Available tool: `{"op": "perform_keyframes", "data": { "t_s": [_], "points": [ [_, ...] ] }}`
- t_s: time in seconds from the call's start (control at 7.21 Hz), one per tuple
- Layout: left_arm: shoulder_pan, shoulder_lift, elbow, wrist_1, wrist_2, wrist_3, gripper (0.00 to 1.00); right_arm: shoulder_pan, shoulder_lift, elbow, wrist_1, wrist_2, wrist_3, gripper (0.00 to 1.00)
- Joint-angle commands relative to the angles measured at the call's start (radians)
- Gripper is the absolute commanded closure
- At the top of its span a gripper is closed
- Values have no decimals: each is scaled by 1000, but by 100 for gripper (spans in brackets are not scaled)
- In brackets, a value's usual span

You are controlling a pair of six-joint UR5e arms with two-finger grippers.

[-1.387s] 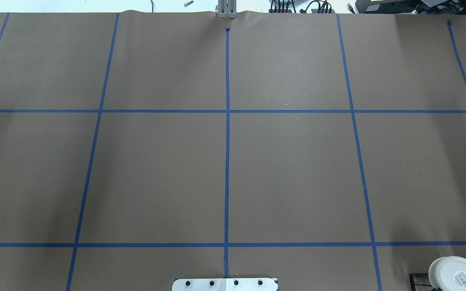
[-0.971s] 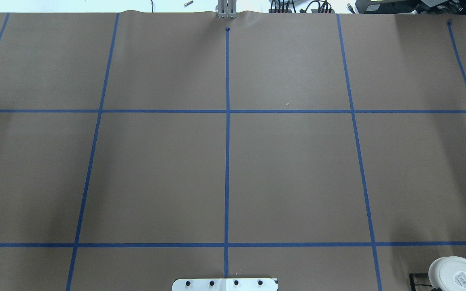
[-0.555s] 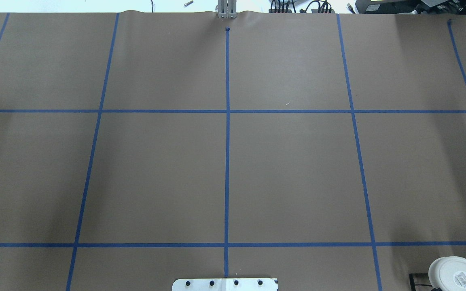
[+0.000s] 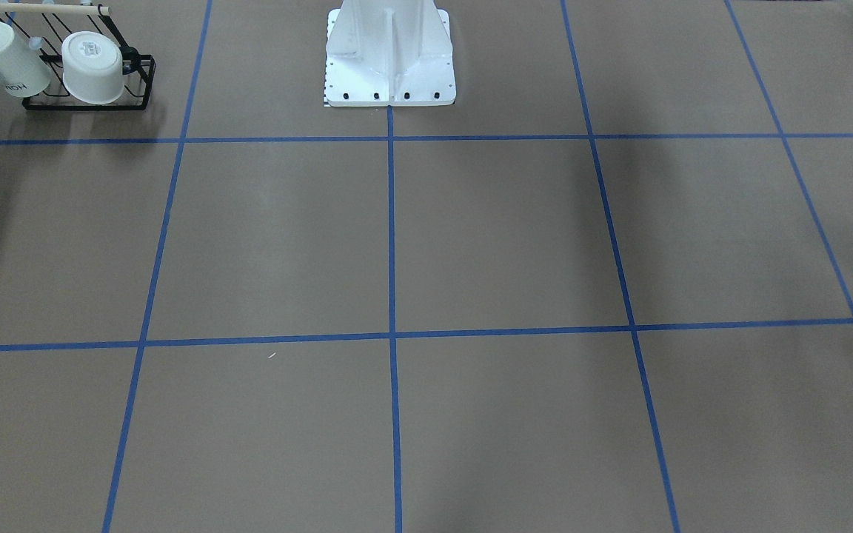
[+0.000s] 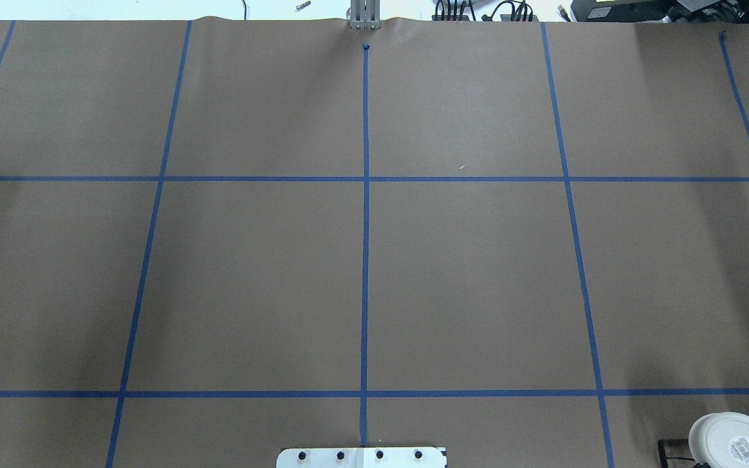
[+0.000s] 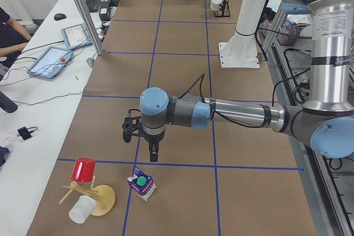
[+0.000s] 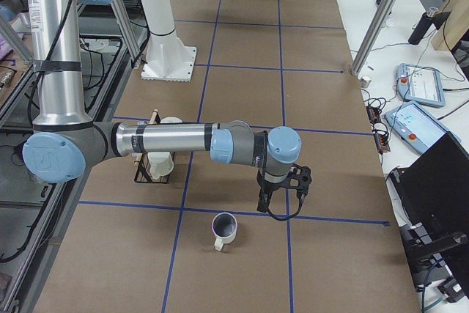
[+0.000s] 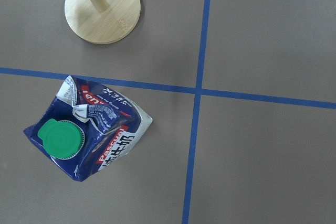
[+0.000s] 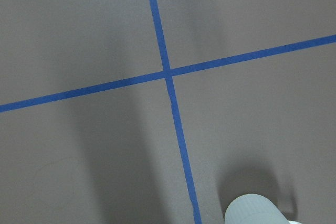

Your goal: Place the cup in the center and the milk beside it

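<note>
brown paper table (image 5: 478, 292), blue tape grid (image 5: 365, 260). the overhead view is reading the same as a second or so back; nothing is shifting in the middle squares, and neither task item is showing there.

left gripper (image 6: 153, 152): seen only from the table's end, so cannot tell how the fingers are standing. it is hanging above the paper, one tape line short of the milk (image 8: 86, 135). the milk is sitting cap up at the robot's left end, near a wooden stand (image 6: 94, 197).

right gripper (image 7: 265, 199): finger state also not readable. it is hovering just beside and above the cup (image 7: 224, 229), which is standing mouth up at the right end, near a black rack (image 7: 150, 166).

judgement: both arms are lining up over their items; no grasp or placement is made yet.
</note>
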Motion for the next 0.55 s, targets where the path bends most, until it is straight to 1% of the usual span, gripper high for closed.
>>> {"op": "perform_keyframes", "data": {
  "t_s": [0.0, 0.14, 0.28, 0.42],
  "points": [
    [-1, 3, -11, -2, -5, -1, 2, 0, 2, 13, 0, 3, 4, 0],
    [-1, 11, -38, -12, -5, -1, 2, -3, 14, 16, -2, 1, 4, 0],
    [-1, 11, -44, -12, -7, -1, 2, -3, 56, 17, -2, 3, 5, 0],
    [-1, 22, -37, -14, -10, -1, 2, -3, 51, 10, -6, -4, 7, 0]
  ]
}}
